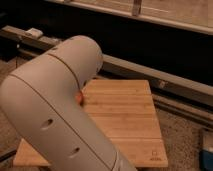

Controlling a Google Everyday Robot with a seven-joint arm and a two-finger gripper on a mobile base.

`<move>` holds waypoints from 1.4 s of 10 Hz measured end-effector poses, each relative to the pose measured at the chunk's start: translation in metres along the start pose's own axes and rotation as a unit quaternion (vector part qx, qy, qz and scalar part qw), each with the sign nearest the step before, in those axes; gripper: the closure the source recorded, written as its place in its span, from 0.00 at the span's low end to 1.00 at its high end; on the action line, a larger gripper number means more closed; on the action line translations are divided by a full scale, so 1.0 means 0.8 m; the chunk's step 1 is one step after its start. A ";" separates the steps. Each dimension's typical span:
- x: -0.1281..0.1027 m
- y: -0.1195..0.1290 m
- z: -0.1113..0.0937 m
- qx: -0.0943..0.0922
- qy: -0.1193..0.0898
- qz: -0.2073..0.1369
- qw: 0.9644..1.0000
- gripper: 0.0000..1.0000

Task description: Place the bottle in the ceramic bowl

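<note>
Hiding jaws and most of ceramic bowl (pixel 80 96): pale arm (pixel 55 120).

One arm (pixel 55 117), one board (pixel 125 115), one bowl (pixel 80 96) (jaws behind arm).

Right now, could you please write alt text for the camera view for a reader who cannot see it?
A large white robot arm fills the left and centre, covering much of a wooden table. A sliver of orange-red, probably the ceramic bowl, peeks out at the arm's edge; the gripper and the bottle are out of view.
</note>
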 end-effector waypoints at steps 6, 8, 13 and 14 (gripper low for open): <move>-0.011 0.000 0.010 -0.009 0.002 0.020 1.000 0.35; -0.009 -0.003 0.019 -0.008 -0.001 0.020 1.000 0.35; 0.002 -0.010 0.030 0.012 -0.004 0.007 1.000 0.54; 0.006 -0.017 0.030 0.018 -0.004 0.005 1.000 0.66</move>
